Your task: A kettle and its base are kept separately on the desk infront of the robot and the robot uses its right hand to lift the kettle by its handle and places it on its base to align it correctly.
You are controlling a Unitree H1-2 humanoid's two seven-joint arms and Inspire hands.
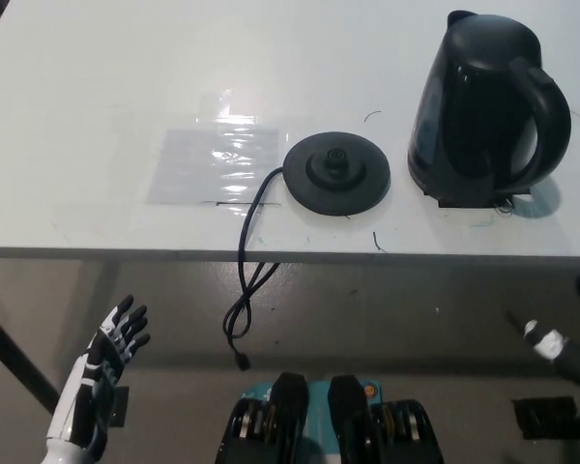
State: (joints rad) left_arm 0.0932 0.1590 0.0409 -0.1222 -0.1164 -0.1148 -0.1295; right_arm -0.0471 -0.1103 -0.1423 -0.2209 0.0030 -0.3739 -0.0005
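Kettle-lifting has not begun, judging by how things lie: the right hand [572, 356] shows only as a dark shape at the picture's lower right, below the desk's front edge and touching nothing, and whether its fingers are spread or closed cannot be told. Up from it, near the desk's right front corner, the black kettle [483, 106] stands upright on the desk [97, 116], its handle [551, 116] turned toward the right edge. Just beside it toward the middle, apart from it, lies the round base [336, 172], bare, its cord [246, 280] trailing over the front edge and hanging down. A clear plastic sheet [213, 164] lies flat to the left of the base. The white left hand [111, 353] rests low off the front-left side, fingers spread, holding nothing. Reaching, gripping, lifting and seating all remain.
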